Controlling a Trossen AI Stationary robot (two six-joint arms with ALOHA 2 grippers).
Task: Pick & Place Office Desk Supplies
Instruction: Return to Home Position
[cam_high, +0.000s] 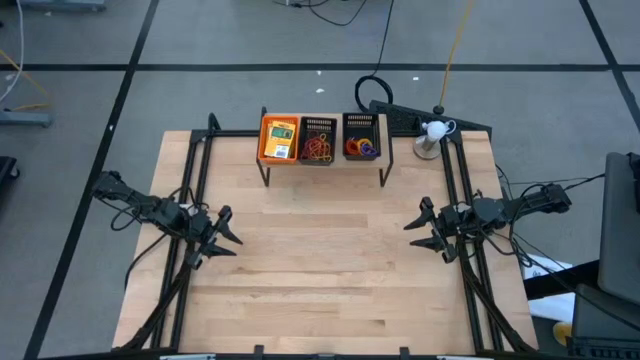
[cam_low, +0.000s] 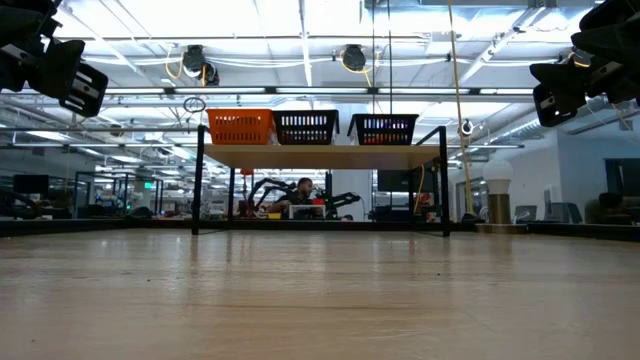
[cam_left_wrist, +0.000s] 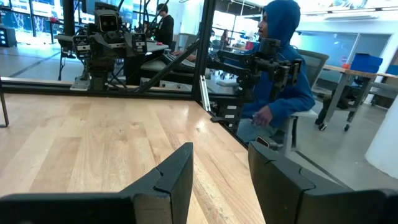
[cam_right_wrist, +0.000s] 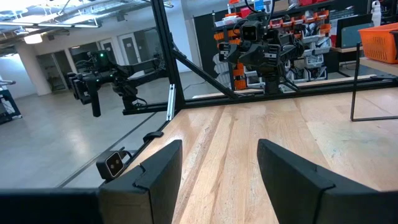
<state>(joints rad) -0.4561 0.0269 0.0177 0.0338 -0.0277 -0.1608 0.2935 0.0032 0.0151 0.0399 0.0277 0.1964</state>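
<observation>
Packets (cam_high: 280, 138), rubber bands (cam_high: 317, 150) and rings (cam_high: 361, 148) lie in three separate trays (cam_high: 262, 140).

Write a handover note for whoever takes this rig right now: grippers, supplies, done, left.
Left gripper: open, empty, raised over the left side of the table.
Right gripper: open, empty, raised over the right side.
Supplies: packets in the orange bin, rubber bands in the left black bin, rings in the right black bin, all on the shelf at the far edge.
Done: no supplies show on the table; sorting looks finished.
Left: probably only parking both arms at home.
</observation>
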